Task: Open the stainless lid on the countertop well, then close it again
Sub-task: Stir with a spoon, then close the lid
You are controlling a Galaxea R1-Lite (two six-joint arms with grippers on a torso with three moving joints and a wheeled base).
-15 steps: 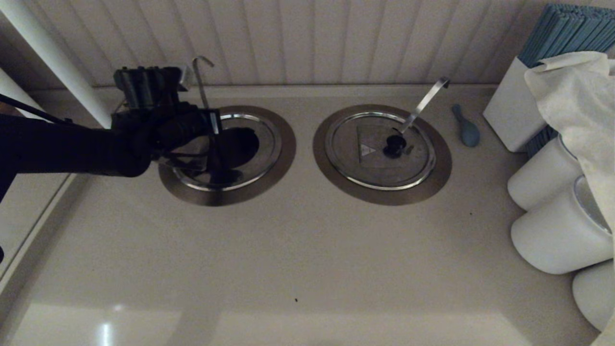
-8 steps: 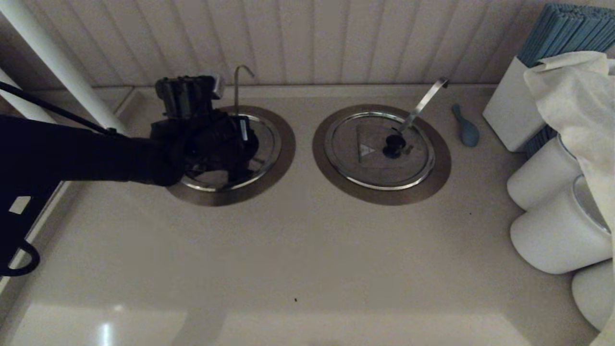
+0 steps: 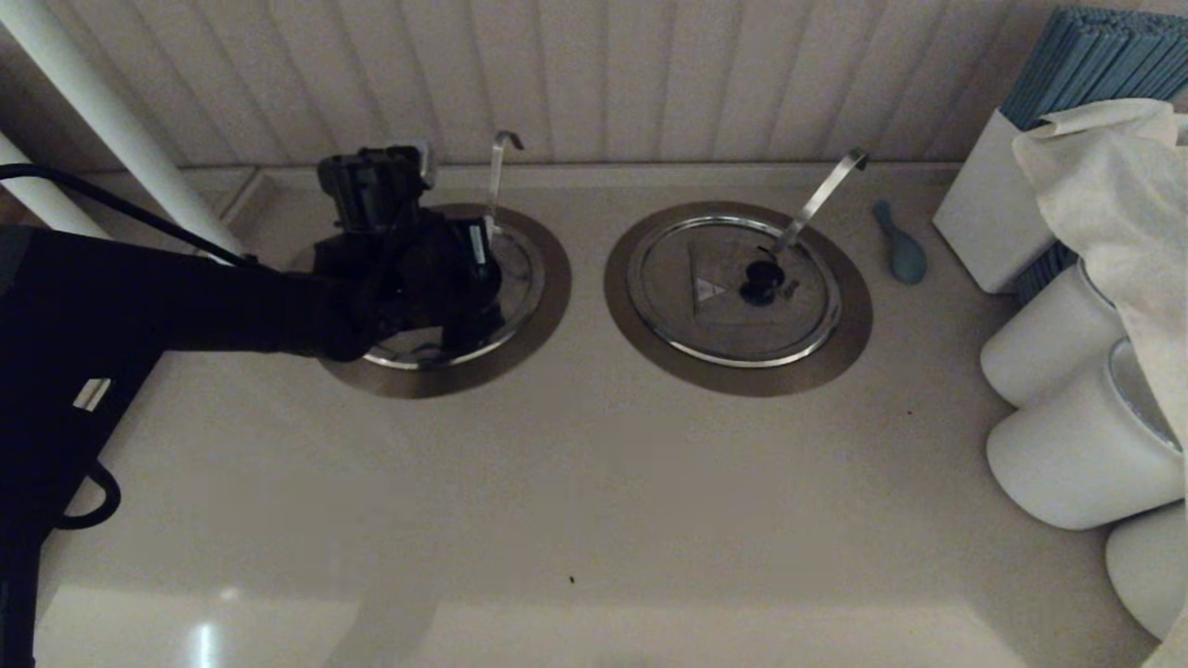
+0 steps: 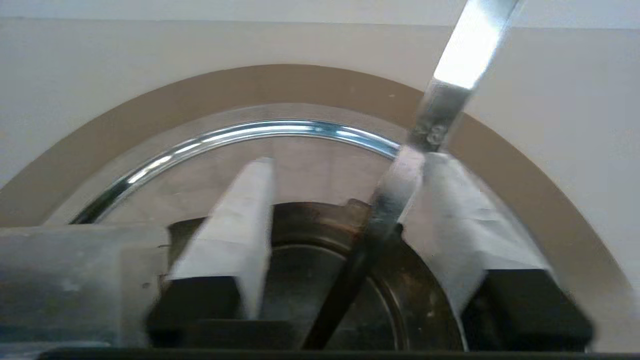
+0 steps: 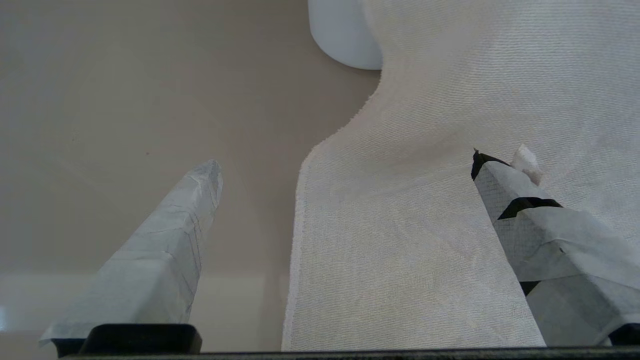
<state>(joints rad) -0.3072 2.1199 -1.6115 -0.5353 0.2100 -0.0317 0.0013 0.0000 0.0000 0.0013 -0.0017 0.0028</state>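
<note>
I have the left gripper (image 3: 464, 301) down over the stainless lid (image 3: 520, 269), which sits in the countertop well (image 3: 543, 315) toward the back left of the bench (image 3: 594, 501), close to the back edge. From the left wrist camera its two fingers (image 4: 240, 210) stand apart over a dark round opening, with no knob between them. The ladle handle (image 3: 497, 176) rises near-upright through the lid and passes just beside one finger. The lid's shiny rim (image 4: 240, 135) lies level inside the bronze-grey collar. The twin lid (image 3: 733, 288) with the slanted ladle sits to the right. The right gripper (image 5: 345, 165) hangs with fingers wide apart above a white cloth (image 5: 450, 200), gripping nothing
</note>
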